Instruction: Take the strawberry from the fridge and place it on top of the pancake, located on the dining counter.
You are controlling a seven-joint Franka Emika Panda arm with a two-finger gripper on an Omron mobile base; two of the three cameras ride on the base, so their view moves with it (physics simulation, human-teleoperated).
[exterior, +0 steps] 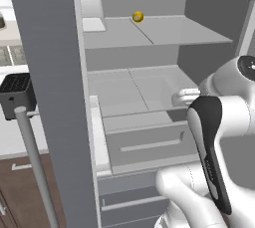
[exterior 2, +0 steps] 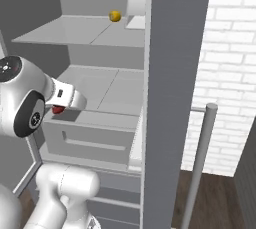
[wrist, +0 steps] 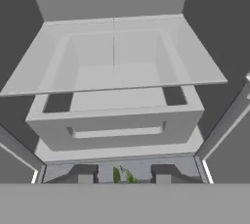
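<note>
Gripper [exterior 2: 64, 104] clamped on the strawberry [exterior 2: 58, 109] at the open fridge [exterior 2: 95, 88]; pickup looks done, carry to the pancake remains.

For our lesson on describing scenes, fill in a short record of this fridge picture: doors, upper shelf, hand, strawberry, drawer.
fridge doors: open, fridge interior in view
upper shelf: small yellow fruit near the back
hand: hand in front of the lower shelf, shut on the strawberry
strawberry: strawberry red, at the hand's tip, mostly hidden; green leaves visible between the fingertips in the hand view
drawer: drawer below the lower shelf, closed
</note>
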